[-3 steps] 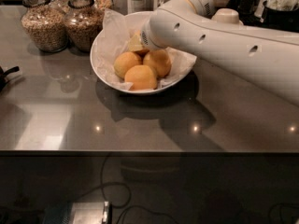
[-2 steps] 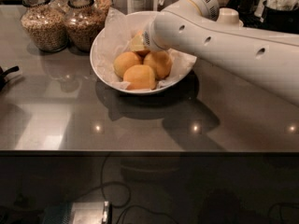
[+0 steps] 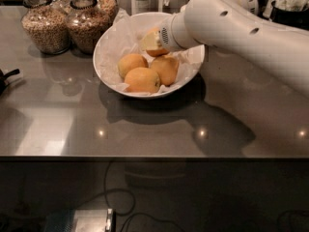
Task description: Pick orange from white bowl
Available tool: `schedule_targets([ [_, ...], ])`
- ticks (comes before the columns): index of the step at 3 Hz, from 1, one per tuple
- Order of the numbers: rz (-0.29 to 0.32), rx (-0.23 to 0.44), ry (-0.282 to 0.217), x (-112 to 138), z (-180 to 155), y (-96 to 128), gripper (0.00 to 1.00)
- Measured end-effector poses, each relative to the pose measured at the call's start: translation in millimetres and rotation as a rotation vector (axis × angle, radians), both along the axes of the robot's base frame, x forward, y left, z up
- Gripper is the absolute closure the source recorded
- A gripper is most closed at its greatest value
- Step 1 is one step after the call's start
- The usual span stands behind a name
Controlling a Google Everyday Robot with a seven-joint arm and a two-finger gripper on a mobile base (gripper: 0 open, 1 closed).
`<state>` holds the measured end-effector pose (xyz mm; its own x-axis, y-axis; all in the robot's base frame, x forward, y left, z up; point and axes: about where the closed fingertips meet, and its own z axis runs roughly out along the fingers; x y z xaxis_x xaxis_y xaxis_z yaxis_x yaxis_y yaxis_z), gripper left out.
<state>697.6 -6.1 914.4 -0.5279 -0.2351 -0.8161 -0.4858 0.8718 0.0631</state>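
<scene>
On the near side of the grey surface (image 3: 145, 129) little has moved. The white bowl (image 3: 99, 69) stands where it did, and the three nearer fruits (image 3: 143, 79) lie almost as before on the crinkled paper (image 3: 113, 42).

The change is farther back. The white arm (image 3: 241, 28), reaching in from the right, has drawn up and back from the bowl's middle, uncovering more of the right rim. The pincer (image 3: 157, 38) now hangs over the far half of the bowl, tight against the fourth orange (image 3: 149, 43). This one sits above and behind the others.

The pincer is pinching that orange. I judge a lift has begun, but the orange is not yet clear of the bowl. The two grain jars (image 3: 46, 25) at far left are untouched.
</scene>
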Motion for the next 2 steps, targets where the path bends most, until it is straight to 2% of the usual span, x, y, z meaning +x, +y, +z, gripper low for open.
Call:
schedule_targets([
  [1, 0.097, 0.071, 0.057, -25, 21, -1, 1.0],
  [2, 0.261, 0.076, 0.046, -70, 58, 16, 1.0],
])
